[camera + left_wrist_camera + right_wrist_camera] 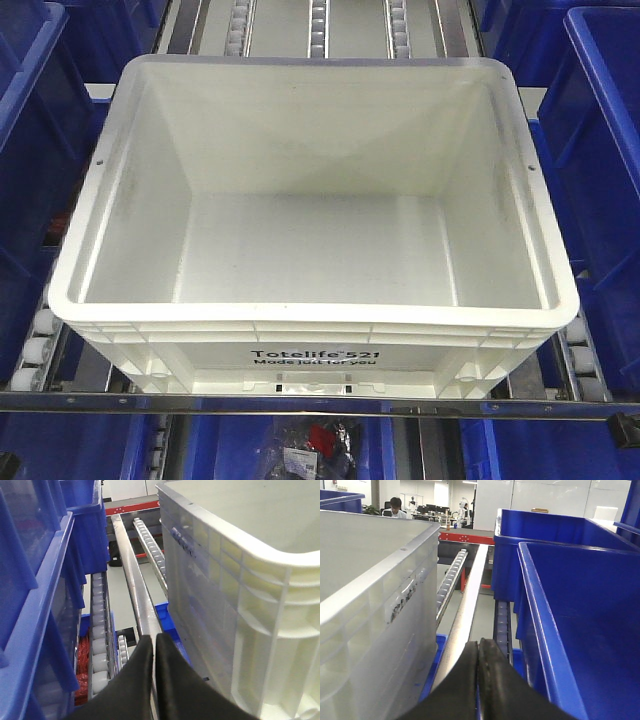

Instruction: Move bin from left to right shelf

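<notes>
Closed black fingers of the left end effector [154,639] sit at 6 o'clock in the left wrist view, pressed together on nothing, above a metal guide rail [132,575]. At 3 o'clock, just beside them, rises the ribbed side wall of the white bin [235,605]. At 9 o'clock blue bins [35,605] crowd the gap over a roller track [98,630]. The right end effector [478,644] is likewise closed and empty, with the white bin at 9 o'clock and a deep blue bin [580,630] at 3 o'clock. Seen from the front, the white bin rests on the shelf behind a metal front bar [300,405], hemmed in by blue bins on both sides.
</notes>
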You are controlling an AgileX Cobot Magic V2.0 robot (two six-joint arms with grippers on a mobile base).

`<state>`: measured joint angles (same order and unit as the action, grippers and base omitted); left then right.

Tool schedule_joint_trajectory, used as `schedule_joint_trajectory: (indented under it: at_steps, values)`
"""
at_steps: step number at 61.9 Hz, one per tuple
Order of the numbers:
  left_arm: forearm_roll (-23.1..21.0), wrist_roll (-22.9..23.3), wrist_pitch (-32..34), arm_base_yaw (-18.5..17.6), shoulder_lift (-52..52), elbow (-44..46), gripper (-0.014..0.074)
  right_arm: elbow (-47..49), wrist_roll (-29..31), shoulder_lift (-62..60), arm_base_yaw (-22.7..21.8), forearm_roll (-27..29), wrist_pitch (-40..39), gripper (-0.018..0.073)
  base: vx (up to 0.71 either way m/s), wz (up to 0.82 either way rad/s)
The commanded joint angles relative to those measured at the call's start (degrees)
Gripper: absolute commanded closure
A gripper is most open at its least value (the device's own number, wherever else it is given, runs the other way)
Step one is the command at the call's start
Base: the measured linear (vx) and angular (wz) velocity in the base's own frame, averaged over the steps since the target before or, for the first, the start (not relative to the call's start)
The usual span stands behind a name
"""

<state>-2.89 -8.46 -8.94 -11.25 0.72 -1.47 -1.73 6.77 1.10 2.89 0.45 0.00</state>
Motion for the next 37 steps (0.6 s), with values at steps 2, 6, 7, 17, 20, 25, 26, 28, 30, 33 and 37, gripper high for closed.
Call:
schedule_joint_trajectory:
  at_steps: [2,6,7,17,20,25,26,28,30,33,37]
  values:
    - [-0.18,0.09,4.61,-0.34,0.59,1.06,0.0604,-0.84,0.41,0.97,-0.32,-0.13,-4.27,0.0566,0.00,0.00]
    - [-0.18,0.09,4.61,-0.34,0.59,1.06,0.0604,-0.84,0.41,0.97,-0.32,-0.13,-4.27,0.0566,0.00,0.00]
    - [-0.18,0.09,4.61,-0.34,0.59,1.06,0.0604,-0.84,0.41,0.97,-0.32,-0.13,-4.27,0.0566,0.00,0.00]
    - [-0.18,0.09,4.61,-0.34,0.59,1.06,0.0604,-0.84,0.41,0.97,-0.32,-0.13,-4.27,0.0566,0.00,0.00]
    - [-0.18,0.09,4.61,-0.34,0.59,1.06,0.0604,-0.84,0.41,0.97,-0.32,-0.13,-4.27,0.0566,0.00,0.00]
    - [-0.18,0.09,4.61,-0.34,0.59,1.06,0.0604,-0.84,0.41,0.97,-0.32,-0.13,-4.27,0.0566,0.00,0.00]
    - [-0.18,0.09,4.61,-0.34,0.59,1.06,0.0604,-0.84,0.41,0.97,-0.32,-0.13,-4.27,0.0566,0.00,0.00]
    - [-0.18,0.09,4.61,-0.34,0.59,1.06,0.0604,-0.84,0.41,0.97,-0.32,-0.13,-4.27,0.0566,0.00,0.00]
    - [-0.18,0.09,4.61,-0.34,0.59,1.06,0.0604,-0.84,0.41,0.97,-0.32,-0.13,-4.27,0.0566,0.00,0.00]
    - [-0.18,0.09,4.61,-0.34,0.59,1.06,0.0604,-0.84,0.41,0.97,-0.32,-0.13,-4.27,0.0566,0.00,0.00]
    - [-0.18,0.09,4.61,-0.34,0.59,1.06,0.0604,-0.84,0.41,0.97,-0.32,-0.13,-4.27,0.0566,0.00,0.00]
